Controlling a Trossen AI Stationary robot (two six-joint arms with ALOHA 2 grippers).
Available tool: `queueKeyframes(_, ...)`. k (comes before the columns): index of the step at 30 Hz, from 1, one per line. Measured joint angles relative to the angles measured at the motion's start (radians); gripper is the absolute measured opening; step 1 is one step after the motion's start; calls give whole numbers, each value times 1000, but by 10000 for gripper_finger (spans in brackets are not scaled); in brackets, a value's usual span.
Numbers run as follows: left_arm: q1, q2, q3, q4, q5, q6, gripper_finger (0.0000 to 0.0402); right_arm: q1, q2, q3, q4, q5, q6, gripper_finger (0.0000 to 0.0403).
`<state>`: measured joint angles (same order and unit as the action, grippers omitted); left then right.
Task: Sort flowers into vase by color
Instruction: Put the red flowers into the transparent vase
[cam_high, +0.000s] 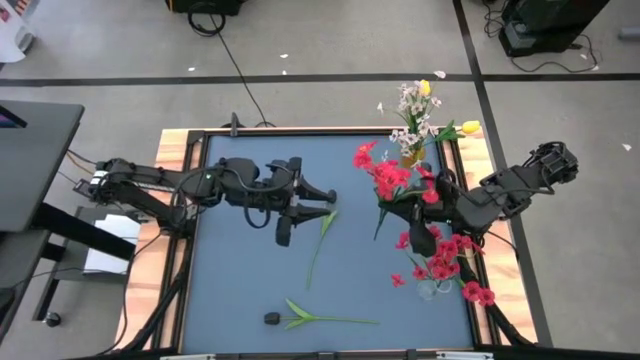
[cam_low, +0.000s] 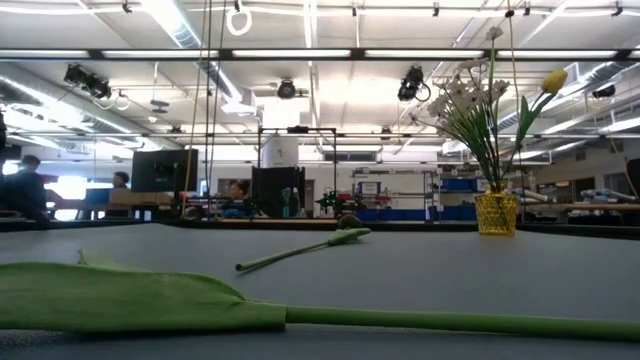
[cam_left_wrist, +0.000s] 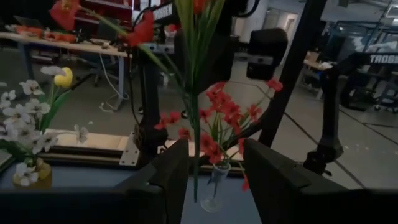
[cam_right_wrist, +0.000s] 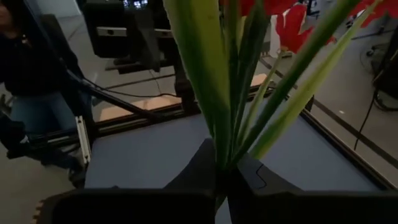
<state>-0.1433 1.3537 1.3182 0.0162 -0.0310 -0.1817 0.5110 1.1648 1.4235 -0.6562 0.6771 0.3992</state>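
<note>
Nearest us, at the 6 o'clock edge of the desk (cam_high: 230, 300), a dark-headed bud (cam_high: 272, 319) with long leaves is lying flat, and a second dark-headed bud (cam_high: 322, 245) is resting just beyond it toward the centre. Both are waiting for a later pass, so we are leaving them alone.

Over at 3 o'clock, the right gripper (cam_right_wrist: 225, 167) is pinching the stems of a red flower spray (cam_high: 388, 180), its fingers closed tight on the green stalks. We judge we are carrying this bunch toward the clear vase (cam_high: 432, 288) at about 4 o'clock, which is already holding red blossoms. We are wanting to keep the stems vertical, line their ends up over the vase's mouth, and lower slowly so the blossoms already inside are not pushed out.

Near the desk's centre, the left gripper (cam_left_wrist: 214, 180) is hovering with fingers apart, holding nothing.

Farthest, at 1 o'clock, the yellow vase (cam_high: 411, 157) is holding white sprays and yellow tulips.
</note>
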Motion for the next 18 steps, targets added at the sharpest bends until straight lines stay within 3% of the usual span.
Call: queueKeyframes(18, -41, 0, 0, -88, -90, -19, 160, 0, 0, 0, 11, -10, -2, 20)
